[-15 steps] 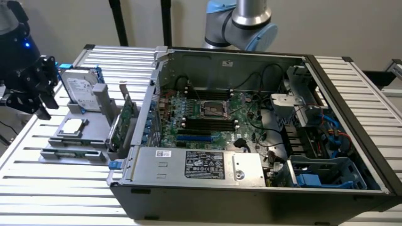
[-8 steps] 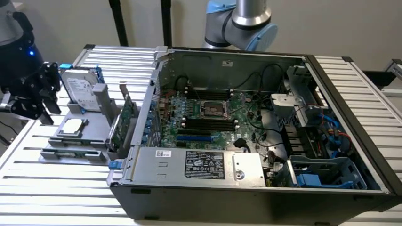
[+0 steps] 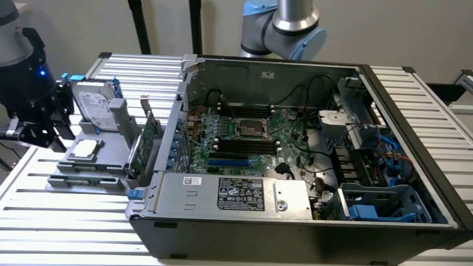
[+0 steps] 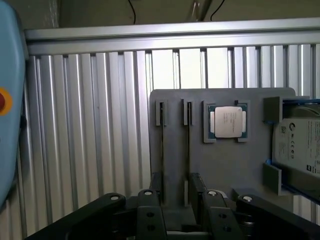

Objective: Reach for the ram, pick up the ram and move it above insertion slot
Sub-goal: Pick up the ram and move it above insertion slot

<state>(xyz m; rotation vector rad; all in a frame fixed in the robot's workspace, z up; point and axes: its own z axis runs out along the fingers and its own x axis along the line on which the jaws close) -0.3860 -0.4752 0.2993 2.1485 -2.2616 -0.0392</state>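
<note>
**A:** Wrist view, item one: gripper (image 4: pixel 175 182). Condition?

**B:** Fingers spread apart and gripping nothing.

**A:** Item two: ram (image 4: pixel 188 145)?

**B:** It stands on edge in a narrow slot of the grey holder (image 4: pixel 225 170), near the processor chip (image 4: pixel 226 121). Nothing touches it yet.

**A:** Placement, exterior view?

**B:** The holder sits at nine o'clock of the computer case (image 3: pixel 296 238), with the gripper at nine o'clock of the holder.

**A:** Step in hand?

**B:** By my reckoning, the reach; no grasp is made.

**A:** What does the next move call for?

**B:** You would need the fingers set squarely astride that thin edge. The memory slots (image 3: pixel 247 145) lie well apart from it, inside the case.
</note>
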